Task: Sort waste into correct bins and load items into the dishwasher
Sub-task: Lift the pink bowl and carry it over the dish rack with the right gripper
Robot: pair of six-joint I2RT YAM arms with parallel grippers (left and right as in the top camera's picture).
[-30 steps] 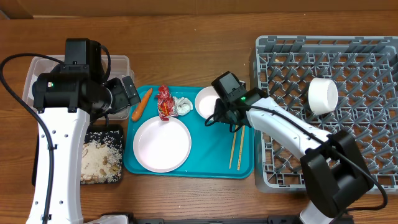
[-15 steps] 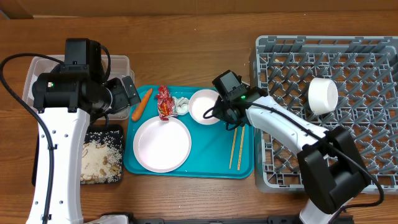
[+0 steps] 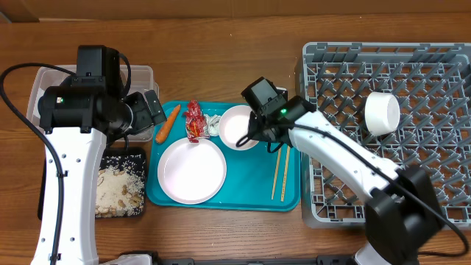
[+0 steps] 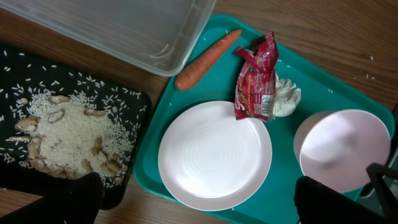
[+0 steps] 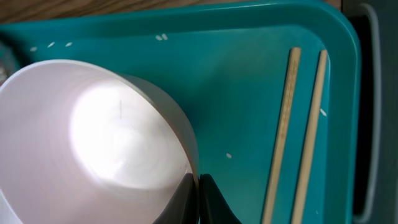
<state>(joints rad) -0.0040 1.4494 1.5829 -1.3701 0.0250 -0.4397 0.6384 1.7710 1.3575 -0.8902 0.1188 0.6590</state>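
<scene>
Right claw (image 5: pixel 198 186): pinched shut on the rim of the bowl (image 5: pixel 106 137), which is held tilted just above the teal tray (image 5: pixel 249 74), beside the tissue (image 3: pixel 215 125).
My lift: I'd raise it straight up, clear of the chopsticks (image 3: pixel 280 174), then carry it to the rack (image 3: pixel 412 184).
Left claw (image 3: pixel 150 109): wide open and empty, near the tub (image 3: pixel 140 73).
Count: two bowls, the second bowl (image 3: pixel 382 112) in the rack; one plate (image 3: pixel 192 170), one carrot (image 3: pixel 167 122), one wrapper (image 3: pixel 194 120); two chopsticks.

The overhead camera looks straight down on my whole table (image 3: pixel 221 44). My left wrist camera looks down from mid height over the table's left half, taking in the black tray (image 4: pixel 15 59), plate (image 4: pixel 214 155) and bowl (image 4: pixel 345 149). My right wrist camera faces down very near that bowl's rim, beside the chopsticks (image 5: pixel 283 124). All three views share the teal tray (image 3: pixel 254 180).
</scene>
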